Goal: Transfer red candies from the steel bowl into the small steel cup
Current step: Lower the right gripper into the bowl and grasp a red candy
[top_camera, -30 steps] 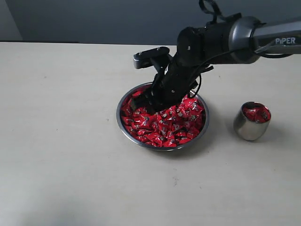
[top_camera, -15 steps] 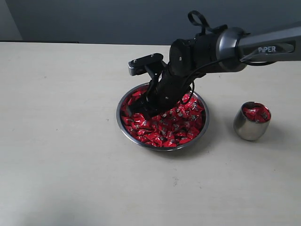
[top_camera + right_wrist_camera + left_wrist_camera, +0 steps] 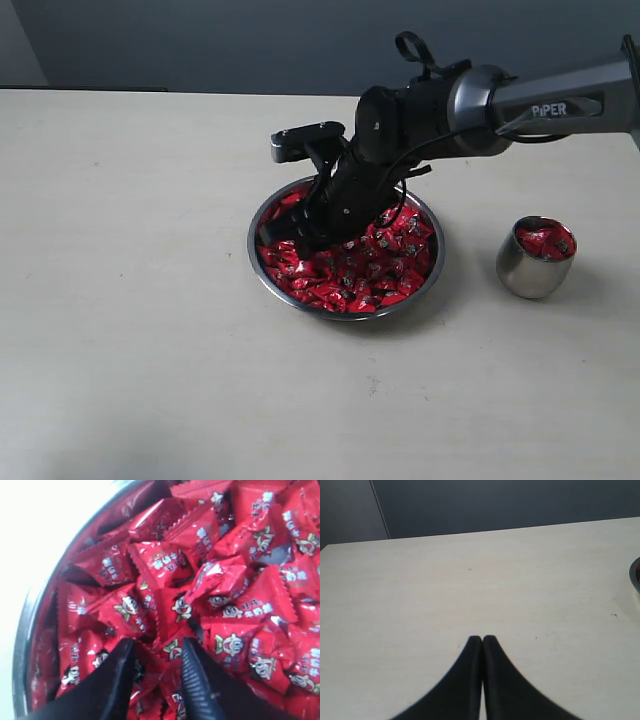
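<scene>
The steel bowl (image 3: pixel 251 244) sits mid-table, heaped with red candies (image 3: pixel 365 272). My right gripper (image 3: pixel 300 238) reaches down into the left side of that heap. In the right wrist view its jaws (image 3: pixel 157 647) stand open, fingertips pushed among the red candies (image 3: pixel 220 580), with wrappers lying loose between them near the bowl's wall (image 3: pixel 22 645). The small steel cup (image 3: pixel 528 272) stands upright to the right of the bowl, holding a few red candies (image 3: pixel 546 241). My left gripper (image 3: pixel 482 639) is shut and empty over bare table, out of the exterior view.
A pale table (image 3: pixel 130 330) carries everything, with a dark wall behind its far edge. The right arm (image 3: pixel 480 100) stretches in from the right, above the bowl's far rim. An edge of the bowl (image 3: pixel 635 572) shows at the side of the left wrist view.
The right gripper has moved leftward and lower, from the bowl's back middle into the candies on its left side. Its jaws have kept the same spread. The cup is unmoved.
</scene>
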`<action>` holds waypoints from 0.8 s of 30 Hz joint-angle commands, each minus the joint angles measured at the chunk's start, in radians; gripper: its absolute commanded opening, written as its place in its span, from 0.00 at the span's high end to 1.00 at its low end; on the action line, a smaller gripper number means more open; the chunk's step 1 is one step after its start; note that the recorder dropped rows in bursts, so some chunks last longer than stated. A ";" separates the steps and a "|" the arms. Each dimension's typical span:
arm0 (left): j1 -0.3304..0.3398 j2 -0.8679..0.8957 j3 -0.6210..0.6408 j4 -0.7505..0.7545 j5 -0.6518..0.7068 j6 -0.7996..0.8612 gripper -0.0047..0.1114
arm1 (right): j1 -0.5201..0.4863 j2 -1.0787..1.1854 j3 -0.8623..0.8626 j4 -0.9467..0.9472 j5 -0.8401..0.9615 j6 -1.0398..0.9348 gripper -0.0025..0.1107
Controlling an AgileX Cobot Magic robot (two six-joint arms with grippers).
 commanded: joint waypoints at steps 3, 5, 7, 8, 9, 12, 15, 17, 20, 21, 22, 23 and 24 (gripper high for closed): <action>0.000 -0.005 0.002 0.001 -0.008 -0.002 0.96 | 0.001 -0.007 -0.006 0.060 0.031 -0.010 0.69; 0.000 -0.005 0.002 0.001 -0.008 -0.002 0.96 | 0.001 -0.007 -0.006 0.060 0.032 -0.010 0.69; 0.000 -0.005 0.002 0.001 -0.008 -0.002 0.96 | 0.001 -0.007 -0.006 0.060 0.032 -0.010 0.69; 0.000 -0.005 0.002 0.001 -0.008 -0.002 0.96 | 0.001 -0.007 -0.006 0.060 0.032 -0.010 0.69; 0.000 -0.005 0.002 0.001 -0.008 -0.002 0.96 | 0.001 -0.007 -0.006 0.060 0.032 -0.010 0.69; 0.000 -0.005 0.002 0.001 -0.008 -0.002 0.96 | 0.001 -0.007 -0.006 0.060 0.032 -0.010 0.77; 0.000 -0.005 0.002 0.001 -0.008 -0.002 0.96 | 0.001 -0.007 -0.006 0.060 0.028 -0.012 0.96; 0.000 -0.005 0.002 0.001 -0.008 -0.002 0.96 | 0.001 -0.007 -0.006 0.060 0.027 -0.017 0.98; 0.000 -0.005 0.002 0.001 -0.008 -0.002 0.96 | 0.001 -0.007 -0.006 0.058 0.027 -0.017 0.99; 0.000 -0.005 0.002 0.001 -0.008 -0.002 0.96 | 0.001 -0.008 -0.006 0.057 0.027 -0.017 0.99; 0.000 -0.005 0.002 0.001 -0.008 -0.002 0.96 | 0.001 -0.009 -0.006 0.057 0.025 -0.017 0.99; 0.000 -0.005 0.002 0.001 -0.008 -0.002 0.96 | 0.001 -0.015 -0.006 0.054 0.022 -0.019 0.99; 0.000 -0.005 0.002 0.001 -0.008 -0.002 0.96 | 0.001 -0.021 -0.006 0.052 0.023 -0.019 0.99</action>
